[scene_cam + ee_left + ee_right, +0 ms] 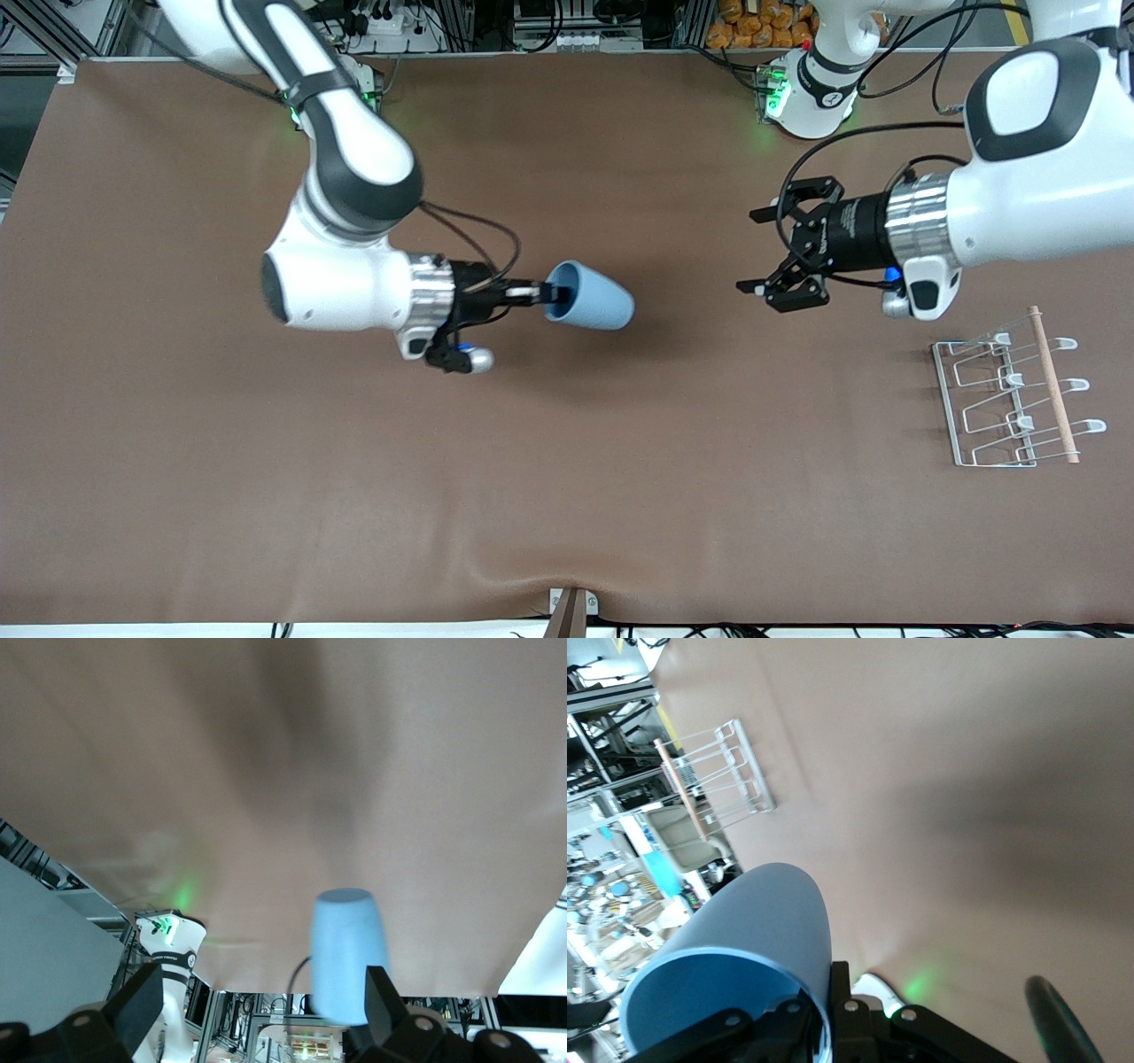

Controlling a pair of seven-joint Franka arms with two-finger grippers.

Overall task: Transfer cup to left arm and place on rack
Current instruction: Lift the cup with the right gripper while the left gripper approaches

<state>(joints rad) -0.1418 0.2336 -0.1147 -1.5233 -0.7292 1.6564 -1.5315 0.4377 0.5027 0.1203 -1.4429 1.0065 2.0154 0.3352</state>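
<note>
One cup (592, 299), one rack (1010, 399), two arms. The right gripper (547, 294) is clenched on the cup's rim, holding it on its side in the air over the table (567, 487), base pointing at the left gripper (757, 251). That one hangs spread wide, holding nothing, well apart from the cup. Only the left wrist view shows the cup's closed base between its fingers (142, 1005).

Light-blue cup (589, 297) held sideways above table; white rack (1010, 399) empty.
</note>
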